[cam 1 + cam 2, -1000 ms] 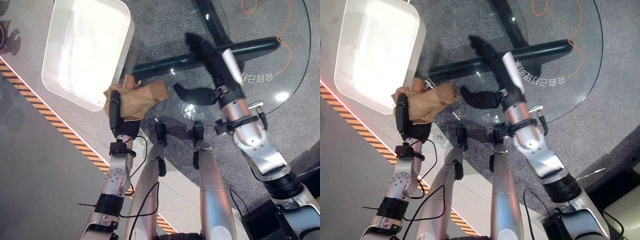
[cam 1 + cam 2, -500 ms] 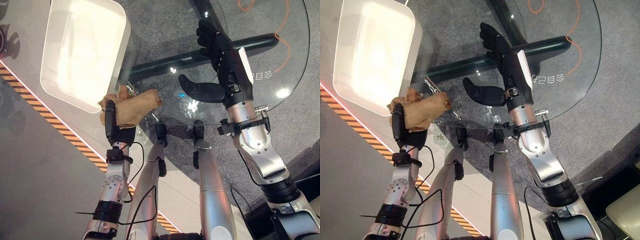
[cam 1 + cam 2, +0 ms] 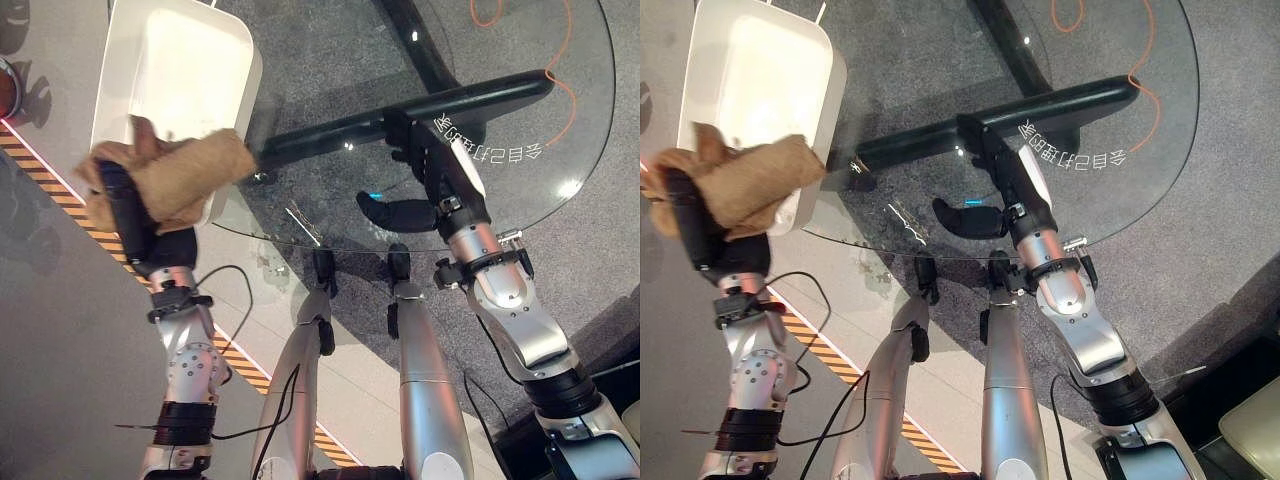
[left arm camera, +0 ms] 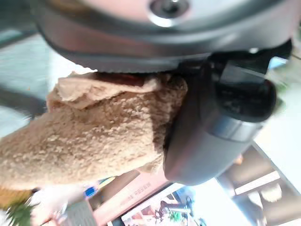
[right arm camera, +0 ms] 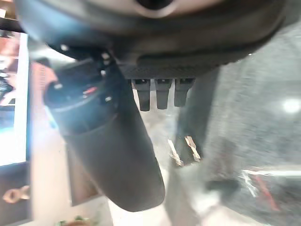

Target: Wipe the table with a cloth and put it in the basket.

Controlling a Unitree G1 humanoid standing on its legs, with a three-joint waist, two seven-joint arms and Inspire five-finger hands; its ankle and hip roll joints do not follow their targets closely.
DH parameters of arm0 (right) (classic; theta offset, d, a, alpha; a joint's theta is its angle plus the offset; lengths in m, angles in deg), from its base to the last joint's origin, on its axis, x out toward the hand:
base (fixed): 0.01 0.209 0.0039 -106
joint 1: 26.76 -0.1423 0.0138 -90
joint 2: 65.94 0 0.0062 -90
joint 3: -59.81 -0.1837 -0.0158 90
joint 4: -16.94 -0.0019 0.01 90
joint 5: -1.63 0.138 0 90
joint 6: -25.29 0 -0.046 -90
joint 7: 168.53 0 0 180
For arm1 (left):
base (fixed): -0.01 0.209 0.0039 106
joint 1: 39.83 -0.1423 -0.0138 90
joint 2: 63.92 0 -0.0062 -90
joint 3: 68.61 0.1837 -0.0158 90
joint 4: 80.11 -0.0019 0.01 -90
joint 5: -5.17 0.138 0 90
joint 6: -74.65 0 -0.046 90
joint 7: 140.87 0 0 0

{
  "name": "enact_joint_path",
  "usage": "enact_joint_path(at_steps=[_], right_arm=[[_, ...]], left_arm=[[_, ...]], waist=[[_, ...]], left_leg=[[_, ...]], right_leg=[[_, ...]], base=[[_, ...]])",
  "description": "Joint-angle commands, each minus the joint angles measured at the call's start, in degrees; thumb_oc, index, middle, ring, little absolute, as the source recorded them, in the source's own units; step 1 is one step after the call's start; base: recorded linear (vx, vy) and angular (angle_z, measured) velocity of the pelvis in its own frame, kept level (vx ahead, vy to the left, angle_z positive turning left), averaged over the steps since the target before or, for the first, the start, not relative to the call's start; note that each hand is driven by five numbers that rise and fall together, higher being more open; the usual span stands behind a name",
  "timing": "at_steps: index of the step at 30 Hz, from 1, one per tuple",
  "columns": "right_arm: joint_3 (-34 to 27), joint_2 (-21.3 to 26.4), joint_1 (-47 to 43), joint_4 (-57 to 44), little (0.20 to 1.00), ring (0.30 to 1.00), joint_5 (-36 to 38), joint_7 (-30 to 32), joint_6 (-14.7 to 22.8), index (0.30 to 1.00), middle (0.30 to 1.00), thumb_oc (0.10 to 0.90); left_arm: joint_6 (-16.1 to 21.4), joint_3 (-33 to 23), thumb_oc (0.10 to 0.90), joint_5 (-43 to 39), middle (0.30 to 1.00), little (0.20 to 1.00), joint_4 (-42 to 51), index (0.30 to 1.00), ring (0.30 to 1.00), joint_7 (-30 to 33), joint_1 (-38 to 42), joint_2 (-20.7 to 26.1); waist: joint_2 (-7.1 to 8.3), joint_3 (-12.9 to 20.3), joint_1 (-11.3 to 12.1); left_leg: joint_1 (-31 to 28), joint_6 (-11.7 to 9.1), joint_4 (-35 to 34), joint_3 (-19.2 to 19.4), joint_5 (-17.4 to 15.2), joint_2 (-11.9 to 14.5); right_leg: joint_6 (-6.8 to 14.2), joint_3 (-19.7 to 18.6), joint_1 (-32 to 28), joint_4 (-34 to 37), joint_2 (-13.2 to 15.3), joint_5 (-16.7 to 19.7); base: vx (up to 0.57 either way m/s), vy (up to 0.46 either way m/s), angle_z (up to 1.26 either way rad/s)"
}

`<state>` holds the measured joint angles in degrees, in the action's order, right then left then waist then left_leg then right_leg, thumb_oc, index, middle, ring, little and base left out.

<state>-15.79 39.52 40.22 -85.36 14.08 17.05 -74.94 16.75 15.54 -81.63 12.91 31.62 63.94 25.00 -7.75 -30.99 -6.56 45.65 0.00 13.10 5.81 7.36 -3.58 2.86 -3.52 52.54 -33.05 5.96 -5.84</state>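
A crumpled brown cloth [image 3: 185, 175] hangs in the air, with my left hand [image 3: 125, 215] shut on it. It is off the glass table [image 3: 560, 130] and sits over the near corner of the white basket [image 3: 235, 50], which stands on the left part of the table. The left wrist view shows the cloth [image 4: 94, 127] bunched against the thumb [image 4: 221, 122]. My right hand [image 3: 440, 170] hovers open over the table's near middle, fingers straight and thumb out to the left, holding nothing.
The round glass table rests on a black cross-shaped base [image 3: 330, 130] that shows through the top. An orange cable [image 3: 580, 90] curls on the carpet at the far right. A yellow-black striped line [image 3: 40, 165] crosses the floor beside the basket.
My left hand has lifted the cloth off the table's left edge and carried it left to the basket's near corner. My right hand has turned edge-on and drawn back slightly.
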Motion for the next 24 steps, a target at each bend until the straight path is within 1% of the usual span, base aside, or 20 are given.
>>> enact_joint_path(at_steps=[1,4,5,7,8,10,11,12,13,14,16,20,22,24], right_arm=[[-0.2,2.0,-0.6,-4.7,0.9,0.9,-0.9,-2.5,1.6,0.9,0.9,0.8],[1.0,2.4,-0.5,-2.6,0.9,0.9,-0.6,-2.8,0.1,0.9,0.9,0.8],[1.2,2.3,-0.6,-2.4,0.9,0.9,-0.7,-2.8,0.0,0.9,0.9,0.8],[2.2,2.8,-0.9,-0.9,0.9,0.9,-0.1,-2.4,-1.0,0.9,0.9,0.8],[2.8,3.0,-1.1,0.0,0.9,0.9,0.0,-2.2,-0.9,0.9,0.9,0.8],[3.6,3.5,-1.2,1.4,0.9,0.9,-0.2,-2.5,-1.0,0.9,0.9,0.8],[3.9,3.7,-1.3,1.9,0.9,0.9,-0.1,-2.6,-1.0,0.9,0.9,0.8],[4.5,4.0,-1.4,2.8,0.9,0.9,0.1,-2.8,-1.1,0.9,0.9,0.8],[4.9,4.4,-1.5,3.6,0.9,0.9,0.0,-3.0,-0.9,0.9,0.9,0.8],[4.9,4.5,-1.5,3.8,0.9,0.9,0.0,-3.0,-0.9,0.9,0.9,0.8],[5.6,6.0,-1.6,5.1,0.9,0.9,0.7,-3.9,-1.1,0.9,0.9,0.8],[6.4,7.4,-1.7,6.7,0.9,0.9,1.8,-4.8,-1.1,0.9,0.9,0.8],[7.5,8.7,-1.9,8.0,0.9,0.9,3.8,-5.0,-0.8,0.9,0.9,0.8],[8.3,9.3,-2.5,8.9,0.9,0.9,4.9,-5.0,-0.8,0.9,0.9,0.8]], left_arm=[[11.4,-8.3,0.1,12.3,0.3,0.2,7.1,0.3,0.3,4.9,2.9,3.1],[13.4,-10.2,0.1,18.5,0.3,0.2,5.7,0.3,0.3,12.3,5.6,5.4],[13.5,-10.3,0.1,19.3,0.3,0.2,5.6,0.3,0.3,13.1,5.9,5.5],[14.4,-11.2,0.1,23.0,0.3,0.2,3.7,0.3,0.3,18.4,7.7,6.9],[14.6,-11.4,0.1,26.6,0.3,0.2,2.2,0.3,0.3,21.9,8.8,7.7],[13.2,-11.8,0.1,35.1,0.3,0.2,-0.7,0.3,0.3,30.6,10.9,9.9],[12.6,-11.8,0.1,38.0,0.3,0.2,-2.6,0.3,0.3,33.7,11.8,10.8],[11.0,-11.6,0.1,43.4,0.3,0.2,-5.6,0.3,0.3,38.7,13.4,12.4],[9.9,-11.4,0.1,46.3,0.3,0.2,-8.9,0.3,0.3,41.2,14.9,13.6],[9.8,-11.2,0.1,46.9,0.3,0.2,-9.5,0.3,0.3,41.6,15.2,13.8],[6.7,-10.1,0.1,53.6,0.3,0.2,-15.7,0.3,0.3,46.1,17.5,16.8],[4.4,-8.5,0.1,59.5,0.3,0.2,-21.3,0.3,0.3,49.1,19.7,19.5],[2.8,-6.9,0.1,63.5,0.3,0.2,-25.2,0.3,0.3,52.0,21.6,21.6],[1.4,-5.9,0.1,65.5,0.3,0.2,-27.2,0.3,0.3,54.6,23.2,22.7]], waist=[[-4.54,1.2,-1.6],[-4.6,1.2,-1.8],[-4.58,1.2,-1.9],[-4.71,1.2,-2.1],[-4.71,1.2,-2.2],[-4.72,1.2,-2.6],[-4.67,1.2,-2.8],[-4.62,1.2,-3.1],[-4.52,1.2,-3.4],[-4.48,1.2,-3.4],[-4.09,1.2,-4.0],[-3.56,1.2,-4.3],[-2.91,1.2,-4.4],[-2.56,1.2,-4.5]], left_leg=[[1.6,-2.6,8.0,-1.8,-5.1,0.5],[2.0,-2.7,8.6,-1.6,-5.4,0.3],[2.0,-2.7,8.6,-1.6,-5.5,0.3],[2.3,-2.8,8.9,-1.6,-5.5,0.2],[2.4,-2.8,9.2,-1.5,-5.7,0.2],[2.9,-2.9,9.7,-1.3,-5.9,0.2],[3.2,-2.9,10.2,-1.3,-6.1,0.2],[3.9,-3.0,10.9,-1.2,-6.3,0.3],[4.5,-3.0,11.4,-1.0,-6.6,0.4],[4.6,-3.0,11.5,-1.0,-6.7,0.4],[6.2,-3.1,12.8,-0.7,-7.3,0.6],[8.3,-3.1,14.3,-0.4,-8.0,1.0],[10.2,-3.1,15.6,-0.3,-8.7,1.2],[11.4,-3.1,16.4,-0.4,-9.2,1.2]], right_leg=[[0.6,-0.8,-0.7,8.5,-0.6,4.3],[0.5,-1.7,-0.1,8.1,-0.7,4.1],[0.5,-1.7,0.0,8.1,-0.7,4.1],[0.4,-2.3,0.3,8.0,-0.7,4.1],[0.4,-2.6,0.5,7.9,-0.7,4.1],[0.4,-3.1,1.1,7.6,-0.6,4.1],[0.5,-3.3,1.4,7.4,-0.6,4.1],[0.5,-3.6,2.2,6.9,-0.5,4.1],[0.7,-3.9,2.7,6.8,-0.3,4.2],[0.7,-3.9,2.8,6.7,-0.3,4.1],[1.0,-4.5,4.3,6.4,0.0,4.4],[1.5,-5.0,6.2,5.8,0.2,4.7],[1.9,-5.3,8.0,5.4,0.3,5.1],[2.1,-5.6,8.9,5.3,0.4,5.4]], base=[[0.04,0.113,0.03],[0.04,0.095,0.06],[0.04,0.086,0.03],[0.05,0.109,0.02],[0.05,0.125,0.04],[0.06,0.118,0.02],[0.07,0.135,0.02],[0.08,0.141,0.03],[0.06,0.111,0.04],[0.06,0.094,0.04],[0.07,0.103,0.02],[0.05,0.055,0.03],[0.06,0.028,0.03],[0.05,0.027,0.04]])
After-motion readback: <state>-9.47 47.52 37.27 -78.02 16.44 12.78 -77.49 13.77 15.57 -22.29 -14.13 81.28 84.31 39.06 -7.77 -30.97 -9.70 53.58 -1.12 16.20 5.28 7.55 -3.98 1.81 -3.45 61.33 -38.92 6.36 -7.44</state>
